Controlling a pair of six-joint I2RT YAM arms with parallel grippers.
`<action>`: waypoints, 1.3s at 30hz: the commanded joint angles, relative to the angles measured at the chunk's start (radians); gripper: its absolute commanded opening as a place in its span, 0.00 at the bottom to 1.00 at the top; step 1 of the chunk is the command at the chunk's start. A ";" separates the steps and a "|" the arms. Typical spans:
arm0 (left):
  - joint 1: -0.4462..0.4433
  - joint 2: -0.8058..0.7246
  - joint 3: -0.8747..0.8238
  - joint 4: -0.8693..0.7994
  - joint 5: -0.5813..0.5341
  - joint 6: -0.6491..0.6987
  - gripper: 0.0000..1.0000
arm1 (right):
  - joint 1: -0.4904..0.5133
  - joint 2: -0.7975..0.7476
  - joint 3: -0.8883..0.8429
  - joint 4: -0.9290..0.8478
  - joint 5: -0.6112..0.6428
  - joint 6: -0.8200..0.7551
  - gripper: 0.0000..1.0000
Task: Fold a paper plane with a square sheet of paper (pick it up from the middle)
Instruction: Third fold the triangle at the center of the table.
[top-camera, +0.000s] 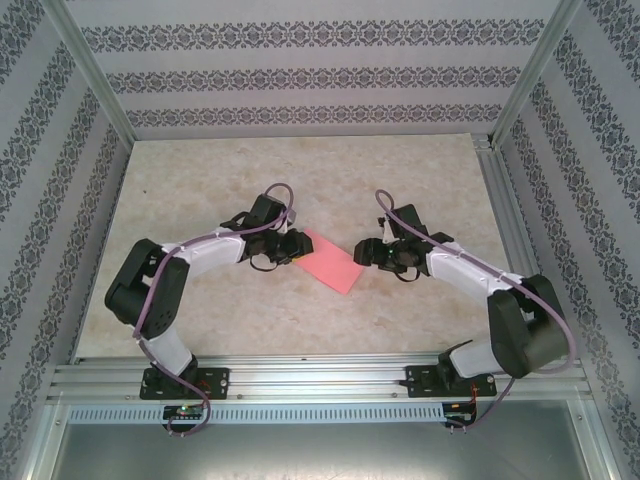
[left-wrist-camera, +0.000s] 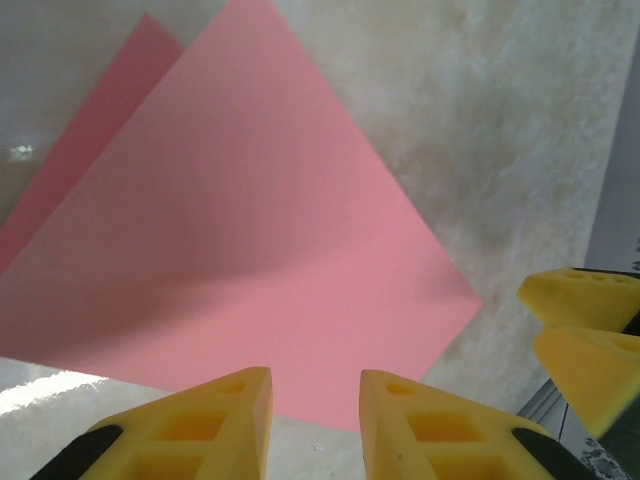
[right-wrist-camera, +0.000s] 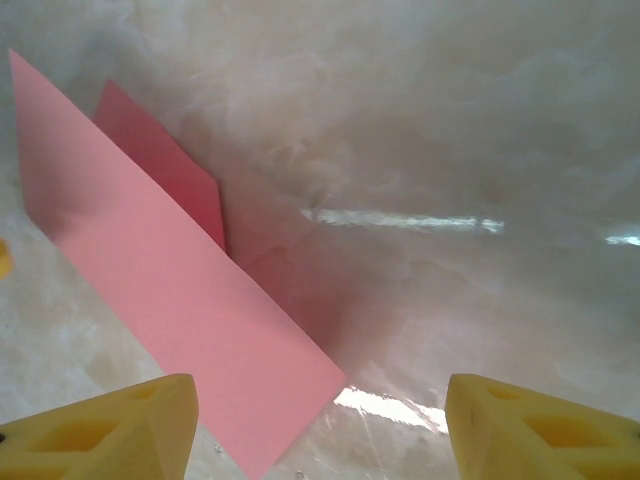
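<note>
Item: folded pink sheet of paper (top-camera: 331, 263), partly open and tilted up off desk (top-camera: 200, 180), between both end effectors.
Hidden: far-left end under left end effector (top-camera: 296, 246); overlap of layers hard to read.
Long axis: diagonal, from left end effector's tips to a corner just ahead of right end effector (top-camera: 361, 252).
Left: fingers narrowly parted, grasping nothing.
Right: spread wide, released.

Illumination is bright and diffuse from above. The glossy table (right-wrist-camera: 420, 150) returns streaked glare in the right wrist view. A soft shadow crosses the square sheet of paper (left-wrist-camera: 250, 250). Table texture appears soft in both wrist views.
</note>
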 joint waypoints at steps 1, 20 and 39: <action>-0.016 0.047 0.051 0.070 0.039 -0.009 0.30 | 0.001 0.052 0.000 0.100 -0.106 0.015 0.64; -0.049 0.122 0.109 0.069 0.039 -0.056 0.38 | 0.058 0.055 0.001 0.126 -0.170 0.005 0.51; -0.156 0.069 -0.004 0.302 -0.010 -0.311 0.69 | 0.091 -0.152 -0.203 0.298 -0.265 0.025 0.69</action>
